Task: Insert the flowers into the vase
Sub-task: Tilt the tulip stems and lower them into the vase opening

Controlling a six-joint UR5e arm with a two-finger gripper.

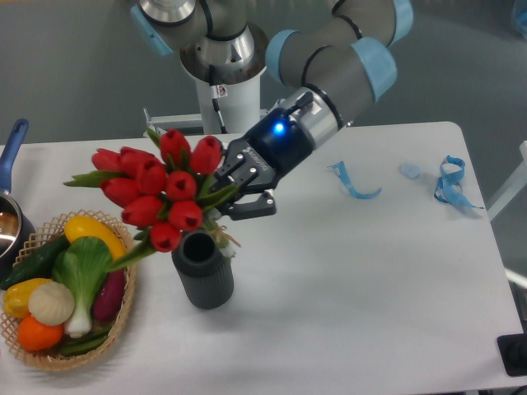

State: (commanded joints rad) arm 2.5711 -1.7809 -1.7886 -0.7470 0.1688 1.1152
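I have flowers (156, 189) clamped in tool (233, 191), bunch tilted, heads toward upper left of frame. Stem ends sit at or just above vase (203, 270) mouth, frame centre-left on tabletop (370, 280). Pickup done; I judge insertion unfinished: upright, lower, let go.

white table (370, 271), vase (203, 270), wicker basket (123, 317), blue ribbons (449, 183)

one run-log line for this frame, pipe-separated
phase: insert | claw: shut on flowers | stems: tilted, ends near vase mouth | inserted: not yet | basket: left of vase
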